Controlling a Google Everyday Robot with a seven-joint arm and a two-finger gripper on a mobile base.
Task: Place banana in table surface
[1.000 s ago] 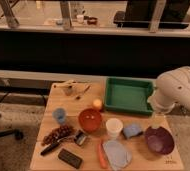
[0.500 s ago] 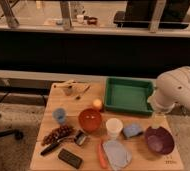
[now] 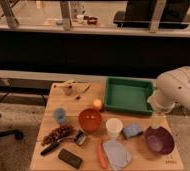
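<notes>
Wooden table surface (image 3: pixel 55 100) and everything on it sit just as they did a second ago. My gripper (image 3: pixel 158 120) stays hanging under the white arm between the green tray (image 3: pixel 129 95) and the purple bowl (image 3: pixel 159 140), so I judge the placing has not advanced; how my jaws stand I cannot tell. The banana (image 3: pixel 68 82), if I read that small pale piece rightly, lies well apart from my jaws, beyond the tray by a small cup (image 3: pixel 68 90), its long axis roughly crosswise, one end pointing back toward my jaws.

Smooth wood table surface (image 3: pixel 74 106); pale plastic gripper (image 3: pixel 158 120) over right edge
</notes>
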